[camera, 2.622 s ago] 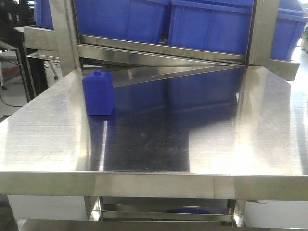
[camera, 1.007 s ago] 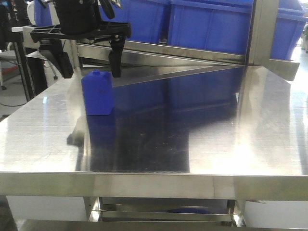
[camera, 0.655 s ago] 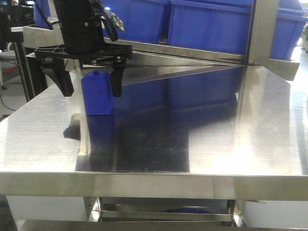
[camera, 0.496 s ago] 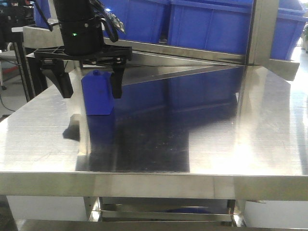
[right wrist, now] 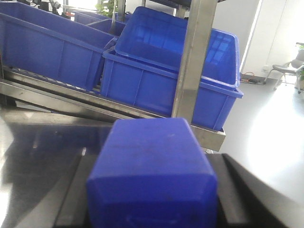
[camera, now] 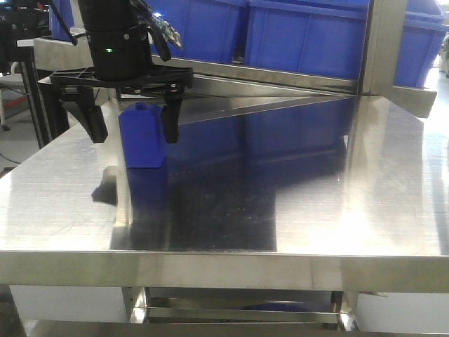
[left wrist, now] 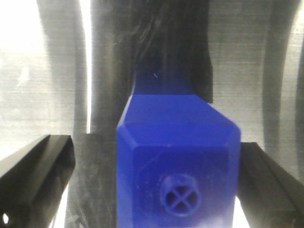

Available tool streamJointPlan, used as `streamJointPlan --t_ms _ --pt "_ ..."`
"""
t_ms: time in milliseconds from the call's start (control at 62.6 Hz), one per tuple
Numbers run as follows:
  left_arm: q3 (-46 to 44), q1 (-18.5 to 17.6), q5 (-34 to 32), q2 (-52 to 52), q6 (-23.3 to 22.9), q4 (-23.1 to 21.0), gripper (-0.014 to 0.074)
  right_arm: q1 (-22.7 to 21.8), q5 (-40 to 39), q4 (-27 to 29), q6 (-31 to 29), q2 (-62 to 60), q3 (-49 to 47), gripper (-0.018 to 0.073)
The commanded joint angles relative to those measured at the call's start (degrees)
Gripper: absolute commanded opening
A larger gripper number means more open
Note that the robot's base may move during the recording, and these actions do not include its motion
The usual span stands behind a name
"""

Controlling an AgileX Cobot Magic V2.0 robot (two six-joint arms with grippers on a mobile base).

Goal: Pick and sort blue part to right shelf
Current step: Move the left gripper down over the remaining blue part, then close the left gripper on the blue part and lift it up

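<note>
Straddling the small solid-blue plastic block point(camera: 144, 140) at the steel bench's point(camera: 295, 210) far left, the left hand point(camera: 133, 137) gapes wide, gripping nothing; lift and carry to the steel shelf of blue bins point(camera: 302, 35) are undone. Only the left wrist view shows the cross on its cap point(left wrist: 178, 197); the right wrist view shows another blue block point(right wrist: 152, 171) at the right hand point(right wrist: 152, 213), grip untellable.

The exterior front-facing view is taken from in front of the steel table point(camera: 295, 210), low and almost level with its top, and is aimed across it at the right shelf point(camera: 382, 42). The left wrist view is directed straight down, very close over the blue part point(left wrist: 178, 156), which also appears in the front view. The right wrist view is aimed level at the shelf's blue bins point(right wrist: 142, 85), likewise shared.
</note>
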Motion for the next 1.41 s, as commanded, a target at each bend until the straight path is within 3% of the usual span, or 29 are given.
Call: streamJointPlan --t_ms 0,96,400,623,1167,1231,1391 --pt "-1.9 -0.4 -1.1 -3.3 -0.7 -0.1 0.068 -0.4 -5.3 -0.1 -0.1 0.4 -1.5 0.0407" --pt "-1.9 -0.4 -1.1 -3.3 -0.7 -0.1 0.0667 -0.4 -5.3 -0.1 -0.1 0.4 -1.5 0.0407" --pt "-1.9 -0.4 -1.1 -3.3 -0.7 -0.1 0.0478 -0.4 -5.3 -0.1 -0.1 0.4 -1.5 0.0407" --pt "-1.9 -0.4 -1.1 -3.3 -0.7 -0.1 0.0395 -0.4 -5.3 -0.1 -0.1 0.4 -1.5 0.0407" --pt "-1.9 -0.4 -0.9 -5.8 0.1 -0.1 0.0387 -0.4 -5.3 -0.1 -0.1 0.4 -1.5 0.0407" --pt "-1.9 -0.4 -0.4 -6.7 1.9 -0.5 0.0387 -0.4 -5.3 -0.1 -0.1 0.4 -1.5 0.0407" --pt "-1.9 0.1 0.6 -9.5 13.1 -5.4 0.0387 -0.4 -5.3 -0.1 -0.1 0.4 -1.5 0.0407"
